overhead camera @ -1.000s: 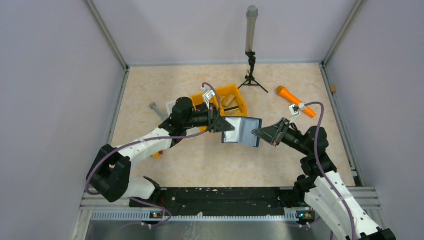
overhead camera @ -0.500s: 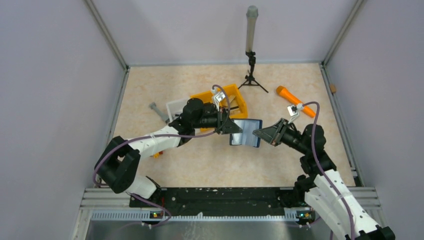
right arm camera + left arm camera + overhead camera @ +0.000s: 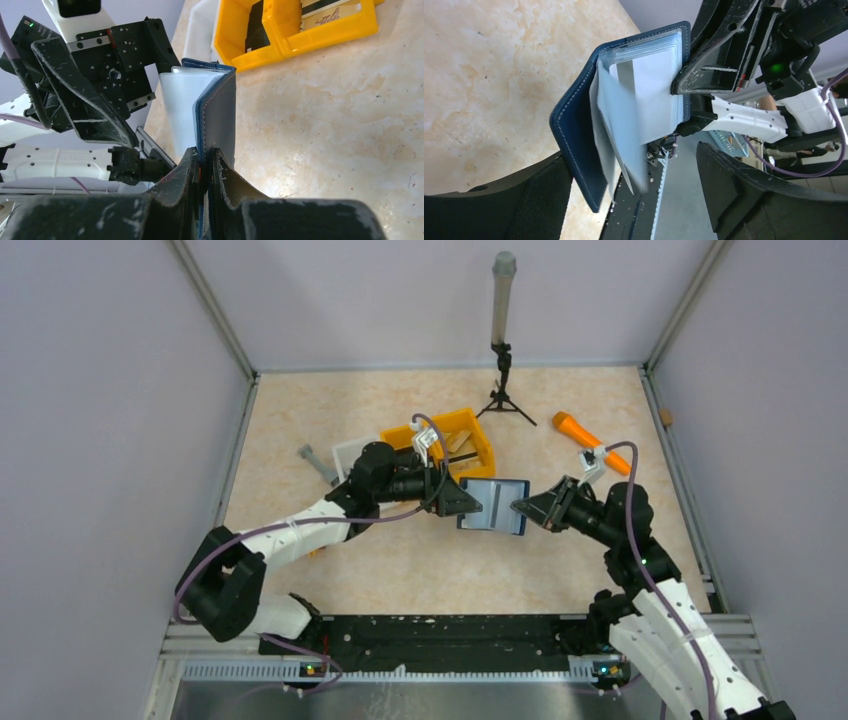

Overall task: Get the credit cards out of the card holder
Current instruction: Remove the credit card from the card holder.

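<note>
Above the table point(image 3: 400, 560), right jaws clamp the card holder point(image 3: 493, 506), a card point(image 3: 655, 100) sleeved inside; left jaws spread.

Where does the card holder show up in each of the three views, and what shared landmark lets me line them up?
Top external: centre of frame, the card holder, open.
Left wrist: mid-frame, open, pale inside showing.
Right wrist: centre, seen edge-on.
Landmark: the right gripper pinching its edge, visible in all three views.
</note>
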Motion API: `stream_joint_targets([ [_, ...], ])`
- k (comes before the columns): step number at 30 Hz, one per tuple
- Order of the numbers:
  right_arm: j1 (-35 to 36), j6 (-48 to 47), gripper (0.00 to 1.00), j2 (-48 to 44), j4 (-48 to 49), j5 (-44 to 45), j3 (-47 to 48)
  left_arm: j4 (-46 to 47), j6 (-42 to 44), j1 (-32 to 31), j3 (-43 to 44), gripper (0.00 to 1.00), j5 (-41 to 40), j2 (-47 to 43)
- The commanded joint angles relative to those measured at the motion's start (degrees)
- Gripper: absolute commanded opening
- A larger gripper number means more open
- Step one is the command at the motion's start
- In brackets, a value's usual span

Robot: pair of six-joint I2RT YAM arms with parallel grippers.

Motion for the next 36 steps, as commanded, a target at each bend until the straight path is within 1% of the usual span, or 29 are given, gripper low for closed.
stream_joint_targets([
  [1, 0.1, 0.4, 0.0, -0.9, 2.4, -1.0, 2.7, 3.2, 1.2, 0.3, -2.2, 0.97, -1.8, -4.6],
  [4, 0.1, 1.3, 0.0, -0.9, 3.8, -2.0, 2.3, 4.3, 0.9, 0.0, -1.5, 0.99, -1.0, -3.7],
  [6, 0.1, 2.4, 0.0, -0.8, 5.5, -3.0, 2.0, 3.9, 1.4, -0.6, -0.5, 0.97, -0.5, -2.4],
  [8, 0.1, 4.2, 0.0, -0.7, 8.3, -4.8, 1.2, 3.0, 2.2, -1.1, 0.5, 0.92, -0.2, -1.2],
  [11, 0.1, 6.3, 0.0, -0.7, 12.2, -7.2, 0.2, 1.0, 3.4, -1.0, 1.4, 0.78, -0.2, -0.6],
  [13, 0.1, 6.9, 0.0, -0.7, 13.5, -8.3, -0.2, -0.1, 4.2, -0.7, 1.6, 0.64, -0.5, -0.8],
  [16, 0.1, 7.3, 0.0, -0.8, 14.9, -9.3, -0.9, 0.2, 3.7, 1.5, 0.0, 0.31, 0.0, -2.0],
  [17, 0.2, 7.5, 0.0, -0.7, 15.5, -9.5, -1.3, 1.6, 2.7, 2.5, -1.2, 0.21, 0.8, -2.8],
  [19, 0.1, 8.0, 0.0, -0.7, 16.7, -10.0, -2.2, 7.0, -0.4, 4.7, -4.3, 0.06, 3.2, -4.5],
  [20, 0.2, 8.2, 0.0, -0.7, 17.6, -10.2, -2.8, 9.9, -1.9, 5.5, -5.4, 0.0, 4.5, -5.3],
  [23, 0.1, 8.6, 0.0, -0.1, 19.7, -10.2, -4.4, 14.1, -5.0, 6.2, -7.0, 0.0, 8.0, -7.2],
  [27, 0.1, 8.7, 0.0, 2.0, 22.8, -10.1, -6.0, 20.5, -9.7, 6.1, -9.2, 0.0, 10.5, -8.5],
  [32, 0.1, 9.6, 0.0, 4.3, 27.1, -11.2, -7.4, 19.8, -9.7, 6.1, -10.8, 0.0, 10.1, -11.2],
  [36, 0.0, 8.3, 0.0, 4.8, 26.3, -10.7, -7.3, 20.8, -10.9, 5.9, -11.0, 0.0, 10.4, -12.4],
])
